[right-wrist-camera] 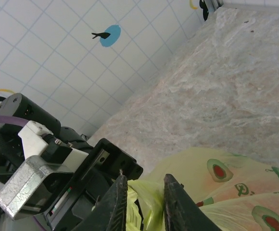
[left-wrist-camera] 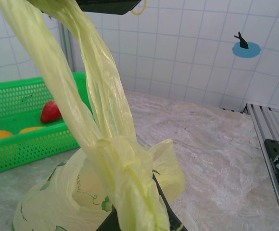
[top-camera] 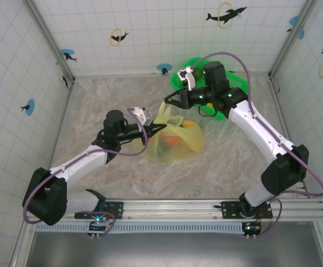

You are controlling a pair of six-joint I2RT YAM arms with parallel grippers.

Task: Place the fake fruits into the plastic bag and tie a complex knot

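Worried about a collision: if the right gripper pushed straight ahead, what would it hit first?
The plastic bag's handle lies between its fingers; beyond that, probably the left gripper, though depth is unclear.

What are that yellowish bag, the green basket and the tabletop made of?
The plastic bag: thin plastic film, translucent and glossy; it crumples and light passes through. The green basket: rigid moulded plastic, its walls a perforated mesh. The tabletop: marble-patterned, matte; possibly a printed sheet rather than stone.

no readable text; the plastic bag's (right-wrist-camera: 255, 192) printed marks are too blurred.
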